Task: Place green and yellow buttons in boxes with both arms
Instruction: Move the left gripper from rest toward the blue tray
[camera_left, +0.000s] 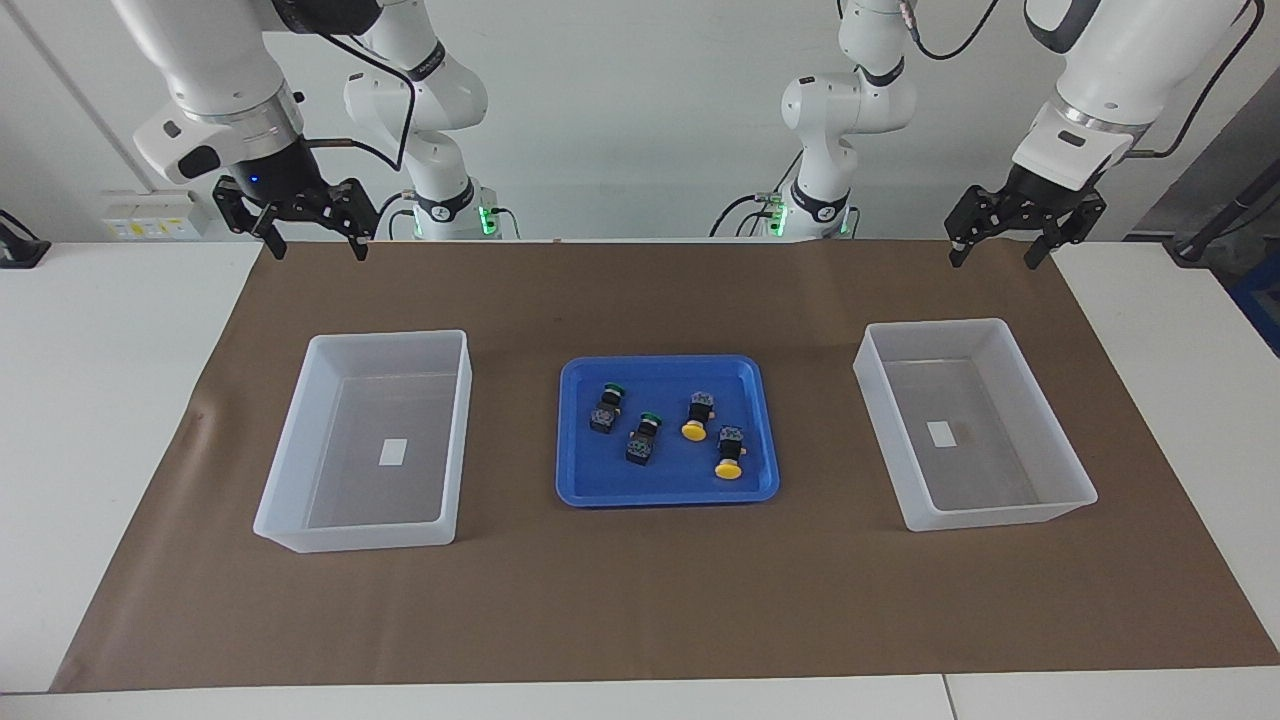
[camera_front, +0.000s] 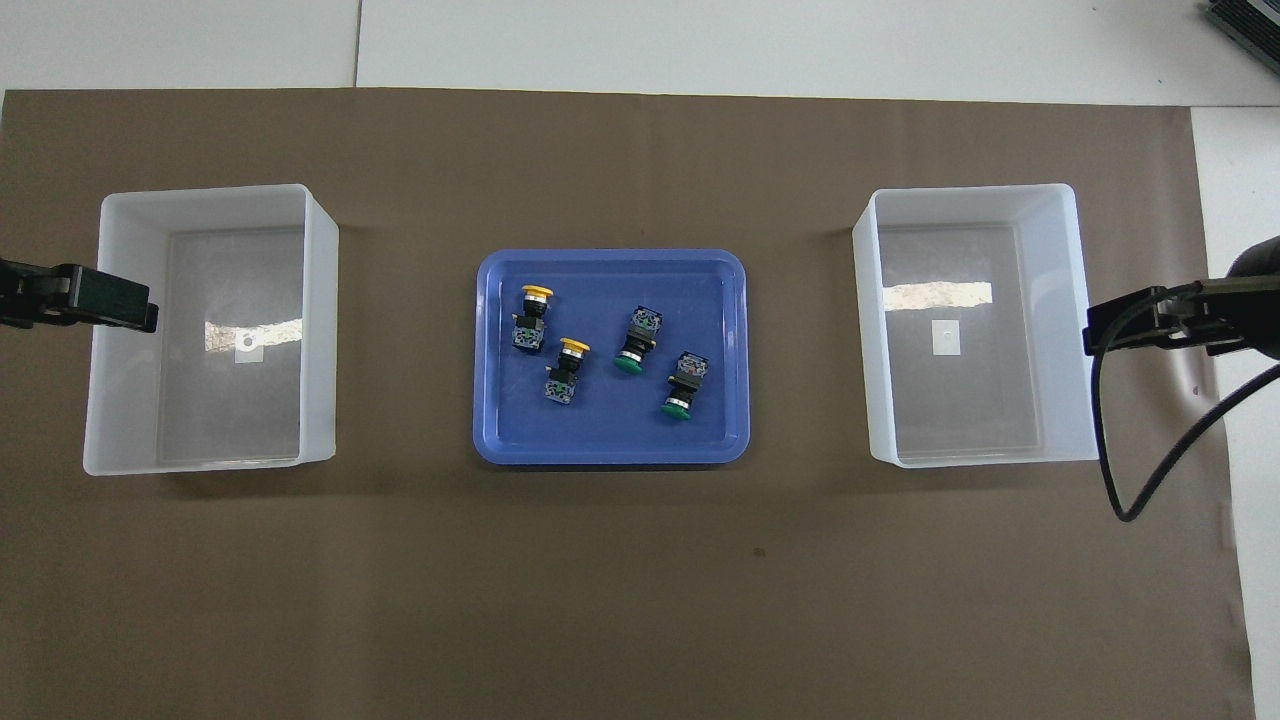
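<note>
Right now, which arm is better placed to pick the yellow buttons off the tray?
Left. The yellow buttons lie in the blue tray toward the left arm's end; the left gripper hangs open, empty.

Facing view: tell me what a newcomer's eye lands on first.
The blue tray at the middle of the brown mat stands out most, with two green buttons and two yellow buttons lying loose in it. A translucent white box sits beside it toward each arm's end of the table, with nothing in it but a small white label. The left gripper and right gripper hang open above the mat's edge nearest the robots.
</note>
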